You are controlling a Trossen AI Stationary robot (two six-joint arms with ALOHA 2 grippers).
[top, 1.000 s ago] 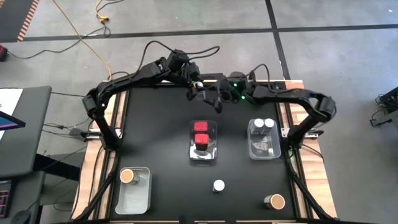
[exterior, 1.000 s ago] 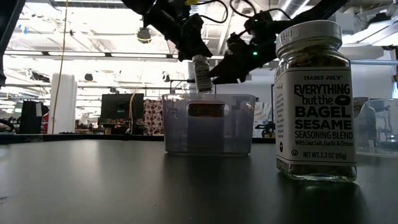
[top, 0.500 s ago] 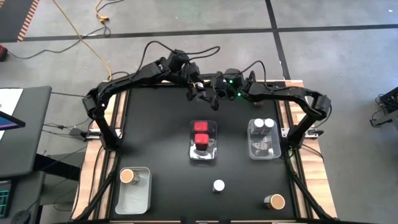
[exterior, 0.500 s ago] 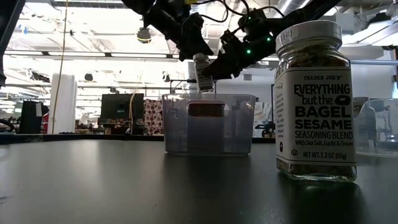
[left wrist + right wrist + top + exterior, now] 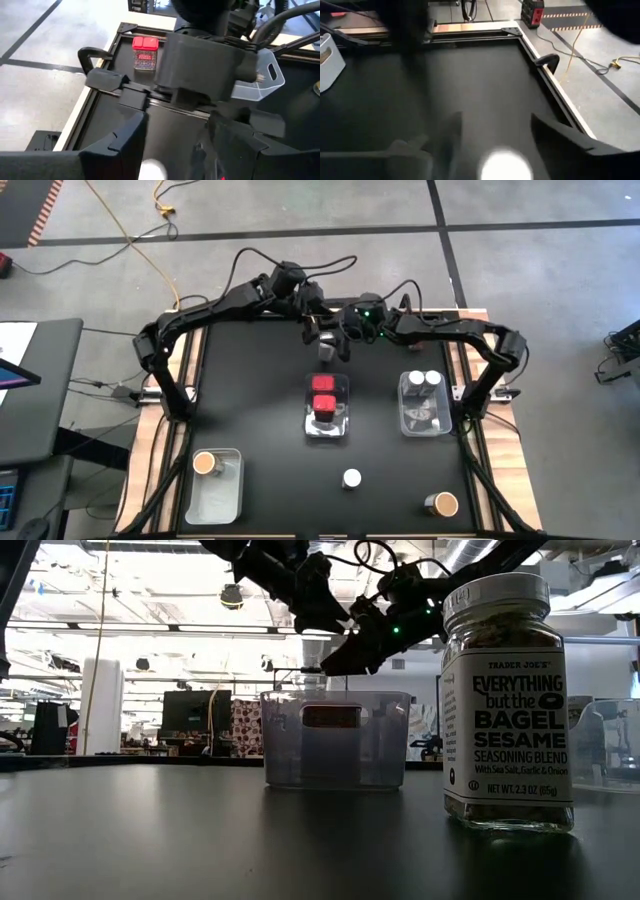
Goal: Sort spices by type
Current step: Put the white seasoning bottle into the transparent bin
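Note:
Both arms meet over the table's far middle. A small white-lidded spice jar hangs there, above and beyond the middle clear bin. My left gripper and my right gripper are both part open near it. The middle bin holds red square-topped spices. Two white-lidded jars stand in the right bin. A brown-topped jar stands in the near-left bin. My left gripper has the jar's white lid end between its two fingers, coming from the table's far left and slanting down. In the low view my right gripper stands in front of the place of contact. The jar is lifted clear of the table. My right gripper is still closing its two fingers near the jar, whose white lid shows between them. It comes from the table's right, slanting down. In the low view its fingers cover most of the jar.
A loose white-lidded seasoning jar stands near the front middle and fills the low view's right side. A brown-topped jar stands at the near right. Bare black tabletop lies between the bins.
My right gripper has edged toward the table's left, up to the jar hanging from my left gripper, and is still closing. In the low view the jar, plain to see before, is now mostly covered by the right fingers. The jar has stayed in place.

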